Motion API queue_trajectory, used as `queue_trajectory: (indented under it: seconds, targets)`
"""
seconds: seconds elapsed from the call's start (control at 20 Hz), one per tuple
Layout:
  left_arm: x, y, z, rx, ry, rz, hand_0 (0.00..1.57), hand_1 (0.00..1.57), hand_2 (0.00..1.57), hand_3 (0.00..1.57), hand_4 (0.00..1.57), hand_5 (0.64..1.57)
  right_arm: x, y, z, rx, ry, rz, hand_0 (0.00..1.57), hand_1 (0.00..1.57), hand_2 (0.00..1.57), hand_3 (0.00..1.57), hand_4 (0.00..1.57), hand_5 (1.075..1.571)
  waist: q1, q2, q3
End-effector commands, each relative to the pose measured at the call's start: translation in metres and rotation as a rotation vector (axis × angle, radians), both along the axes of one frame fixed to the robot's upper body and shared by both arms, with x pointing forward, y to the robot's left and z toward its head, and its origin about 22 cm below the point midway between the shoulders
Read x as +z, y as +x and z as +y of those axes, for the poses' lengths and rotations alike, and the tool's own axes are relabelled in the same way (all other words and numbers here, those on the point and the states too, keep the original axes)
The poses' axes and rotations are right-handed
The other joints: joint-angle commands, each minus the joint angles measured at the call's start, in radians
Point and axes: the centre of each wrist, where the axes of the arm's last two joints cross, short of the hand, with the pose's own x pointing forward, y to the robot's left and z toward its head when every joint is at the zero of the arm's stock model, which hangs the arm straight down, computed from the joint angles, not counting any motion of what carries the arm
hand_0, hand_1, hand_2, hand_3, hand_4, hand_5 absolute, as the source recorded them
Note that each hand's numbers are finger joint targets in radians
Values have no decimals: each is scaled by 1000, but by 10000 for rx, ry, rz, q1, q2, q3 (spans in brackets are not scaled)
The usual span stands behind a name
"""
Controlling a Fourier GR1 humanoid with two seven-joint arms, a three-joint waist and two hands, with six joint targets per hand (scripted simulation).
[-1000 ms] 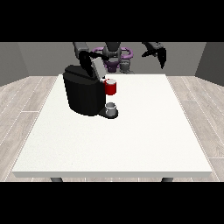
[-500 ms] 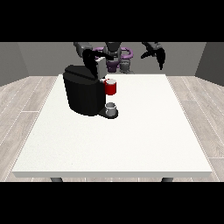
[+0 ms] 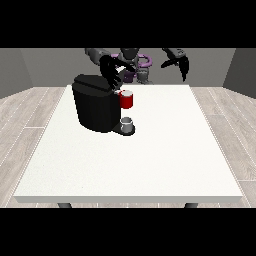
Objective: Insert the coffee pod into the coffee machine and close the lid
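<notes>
Front view has the robot hand at the view's left [image 3: 113, 73] over the far top of the black coffee machine [image 3: 96, 104], lower and closer to it than a second ago; its fingers are spread open. At the view's right, the other robot hand [image 3: 179, 64] still hangs relaxed above the table [image 3: 165, 150]. I see a red thing at the machine [image 3: 126, 99] and a grey thing [image 3: 127, 123] beneath.

White table [image 3: 150, 165], wood floor [image 3: 30, 120], grey walls [image 3: 20, 67]
</notes>
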Motion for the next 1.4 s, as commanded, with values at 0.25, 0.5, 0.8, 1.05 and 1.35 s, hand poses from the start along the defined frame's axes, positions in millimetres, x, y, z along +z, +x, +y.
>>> queue_trajectory:
  seconds: [0.25, 0.5, 0.8, 1.05, 1.35]
  targets:
    - [21, 16, -13, -654, -50, -551, 0, 0, 0, 0, 438, 1571, 70, -2, 53, 1412, -300, -2062, 0, 0, 0, 0, 96, 1571, 1479, 610, -186]
    - [29, 21, -24, -1119, -44, -881, 0, 0, 0, 0, 424, 1571, 88, -11, 46, 1172, -812, -2101, 0, 0, 0, 0, 0, 1571, 1984, 830, -182]
    - [40, 26, -34, -1740, 10, -1265, 0, 0, 0, 0, 365, 1571, 121, -20, 23, 494, -914, -2454, 0, 0, 0, 0, 0, 1571, 2832, 1281, -162]
    - [52, 31, -50, -2430, -101, -1822, 0, 0, 0, 0, 362, 1571, 140, -25, 5, 182, -1057, -2753, 0, 0, 0, 0, 0, 1571, 3366, 1909, -161]
    - [70, 36, -54, -2685, -100, -2248, 0, 0, 0, 0, 278, 1571, 141, -24, 4, 416, -248, -3575, 0, 0, 0, 0, 0, 1571, 3632, 2677, -171]
